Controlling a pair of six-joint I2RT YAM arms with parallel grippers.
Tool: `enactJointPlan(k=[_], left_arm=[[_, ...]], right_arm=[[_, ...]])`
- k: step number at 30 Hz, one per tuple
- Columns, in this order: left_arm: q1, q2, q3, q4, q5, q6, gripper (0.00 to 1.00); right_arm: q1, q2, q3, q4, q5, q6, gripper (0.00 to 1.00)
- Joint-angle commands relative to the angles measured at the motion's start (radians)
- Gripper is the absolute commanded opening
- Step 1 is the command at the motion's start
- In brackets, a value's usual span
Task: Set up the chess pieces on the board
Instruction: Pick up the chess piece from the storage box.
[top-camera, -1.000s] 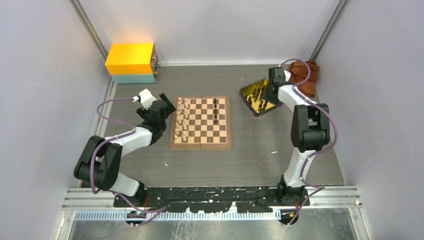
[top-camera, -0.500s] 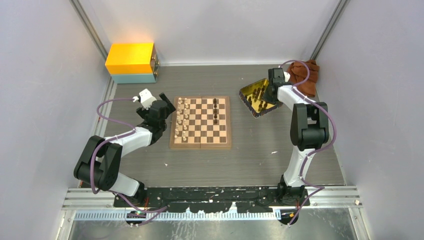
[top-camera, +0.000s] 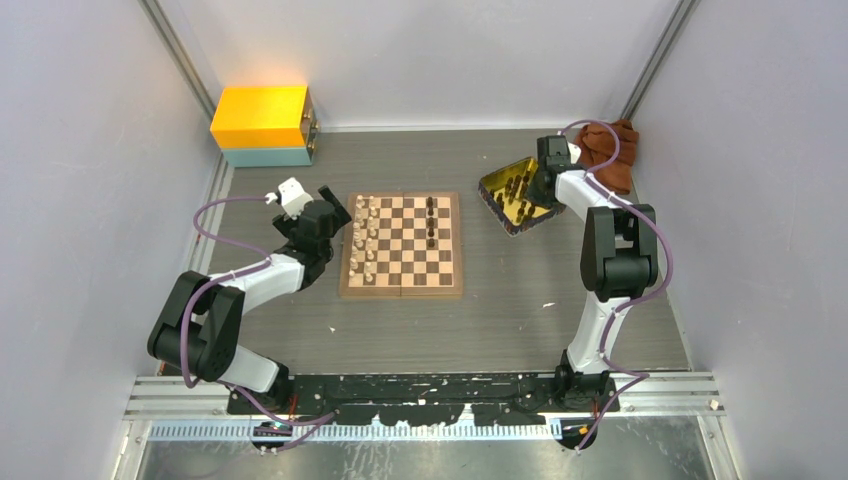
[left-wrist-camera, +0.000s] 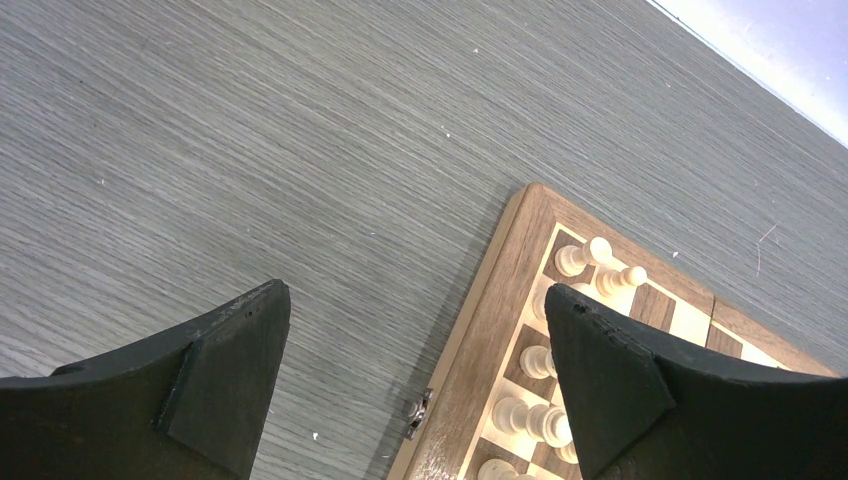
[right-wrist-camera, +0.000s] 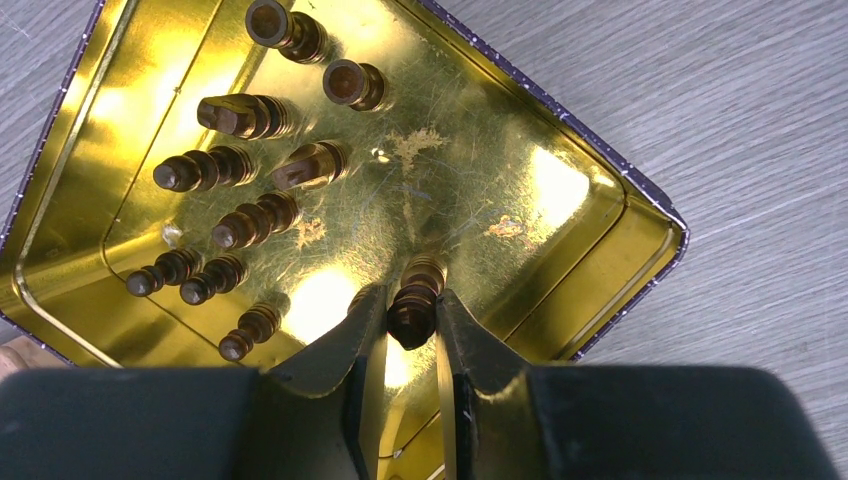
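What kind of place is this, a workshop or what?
Probably a robot lab test cell: a left arm and a right arm bolted to a rail at the table edge, plain grey walls closing it in, and a chessboard with a gold tin of dark chess pieces.

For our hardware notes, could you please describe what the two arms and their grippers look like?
The left arm and right arm pair white tubular links with bulky black joint housings; a purple cable loops along each. The left gripper has broad, wedge-shaped matt black fingers with scuffed edges; the right gripper has dark fingers tapering to narrow tips.
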Motion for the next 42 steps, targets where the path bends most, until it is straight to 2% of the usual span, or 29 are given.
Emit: enactJointPlan(k=[1,18,35,42], left_arm=[[-0.004,-0.024,0.016,0.042,-0.025,0.017,0.98],[-0.004,-0.031,0.014,0.039,-0.026,0.015,0.98],[-0.004,-0.028,0.011,0.039,-0.025,0.011,0.98],[-0.005,-0.024,0.013,0.039,-0.025,0.011,0.98]], right_arm=[[-0.008,-0.031,0.039,0.018,0.014,-0.007,0.01],[-0.008,-0.073,0.048,0.028,0.017,-0.019,0.01],[-0.008,-0.129,0.001,0.107,0.020,-0.034,0.01],[-0.001,-0.170,0.006,0.084,0.003,-0.039,0.01]])
